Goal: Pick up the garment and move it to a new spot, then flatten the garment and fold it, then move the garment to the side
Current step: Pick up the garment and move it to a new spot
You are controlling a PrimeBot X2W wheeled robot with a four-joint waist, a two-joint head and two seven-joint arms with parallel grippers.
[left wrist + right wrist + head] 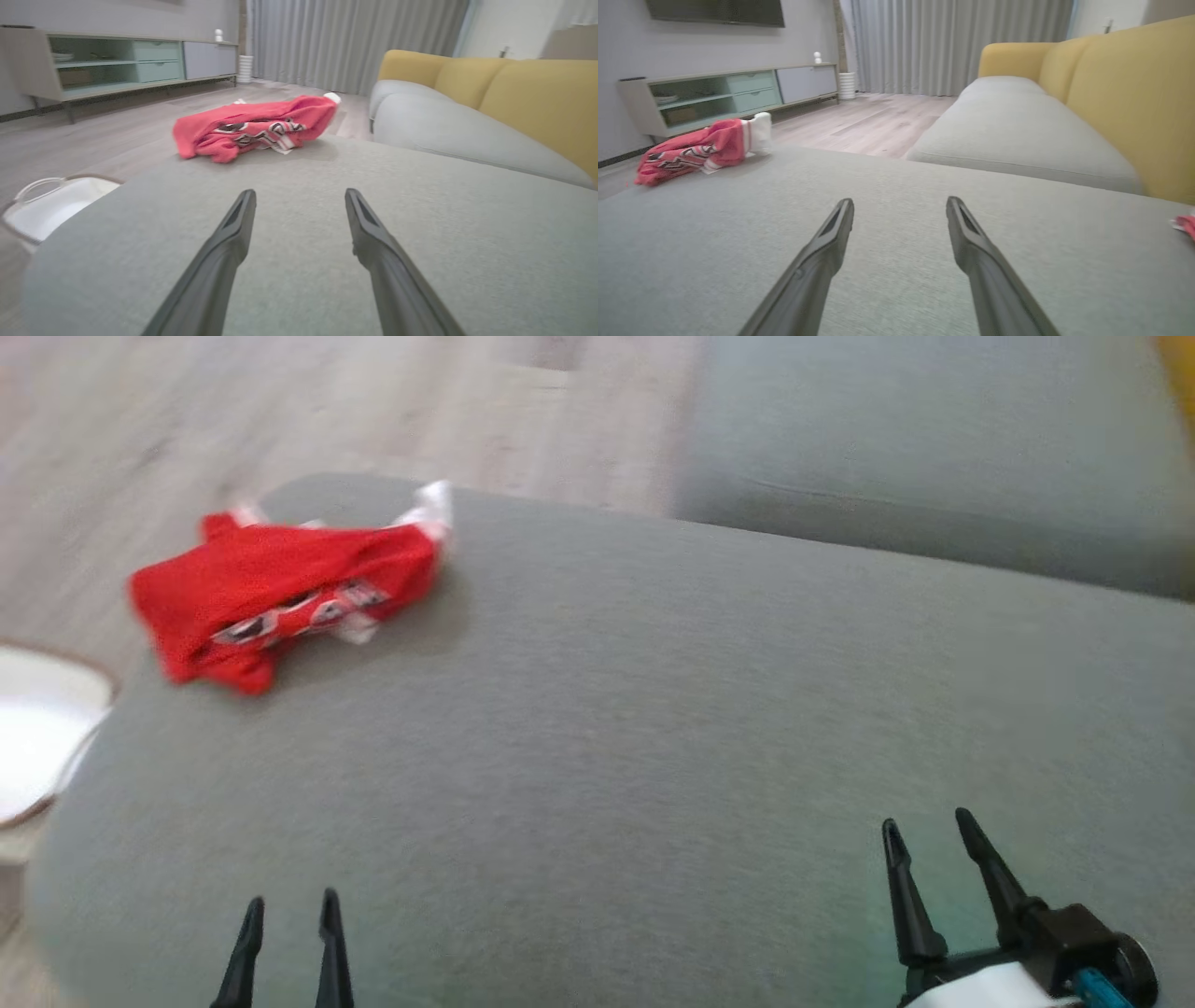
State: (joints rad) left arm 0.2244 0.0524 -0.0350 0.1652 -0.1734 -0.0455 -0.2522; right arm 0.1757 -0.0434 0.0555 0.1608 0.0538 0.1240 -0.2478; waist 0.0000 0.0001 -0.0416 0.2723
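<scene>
**Observer:** Where is the garment?

**Me:** The garment [280, 602] is red, crumpled in a heap, with white trim and a printed strip showing. It lies at the far left corner of the grey cushion [653, 728], close to the rim, and the floor [140, 429] is just past it. A white tub [37, 737] stands below the cushion's left edge. The head view is blurred, so I cannot read the folds.

**Observer:** And your hands?

**Me:** My left gripper [291, 898] and right gripper [928, 821] both have their fingers spread and hold nothing. They hover low over the near side of the cushion, well apart from the cloth.

**Observer:** So the pickup is not yet begun?

**Me:** That's my reading. The left arm looks like the nearer one.

**Observer:** How would you do it well?

**Me:**
- Come in from above, with the jaws wide, onto a raised ridge of the heap.
- Pinch cloth only, and don't dig the tips into the cushion.
- Lift clear before carrying, since dragging could tip it over the rim toward the floor or tub.
- Set it down on the bare middle, where there is room to spread it.
- The white-trimmed end looks like a true edge, so a grip there may help the flattening.
</scene>
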